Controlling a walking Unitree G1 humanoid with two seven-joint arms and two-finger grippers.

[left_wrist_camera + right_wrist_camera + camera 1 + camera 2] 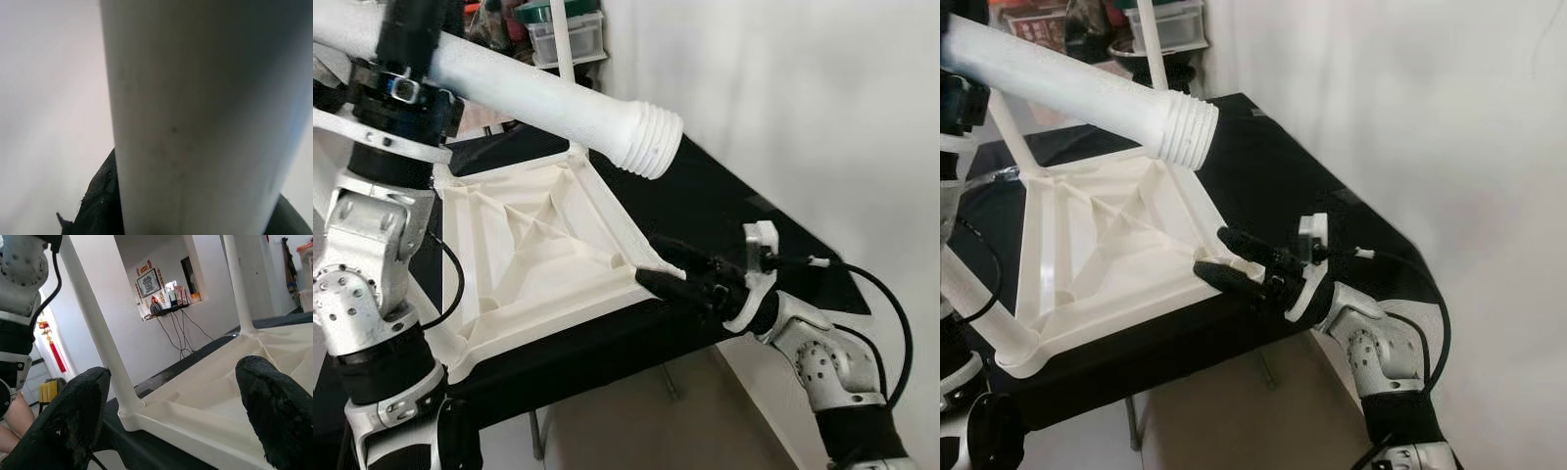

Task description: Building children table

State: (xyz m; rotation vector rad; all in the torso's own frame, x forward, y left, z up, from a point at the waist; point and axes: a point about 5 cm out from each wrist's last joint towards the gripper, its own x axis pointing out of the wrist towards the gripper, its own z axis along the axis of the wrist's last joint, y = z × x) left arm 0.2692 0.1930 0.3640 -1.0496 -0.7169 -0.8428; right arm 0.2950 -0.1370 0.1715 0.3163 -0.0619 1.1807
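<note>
table leg [548, 98] far end cut off, left claw hidden

Bright, even indoor light; head views sharp, the left wrist view blurred, its edges dim.

Left arm raised high, left tool [406, 44] clamped closed, right arm low, right tool [658, 262] fingers spread apart

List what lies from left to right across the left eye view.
Left arm → upturned white tabletop on the black table → threaded end of the held table leg → right gripper at the tabletop's corner → white wall.
</note>
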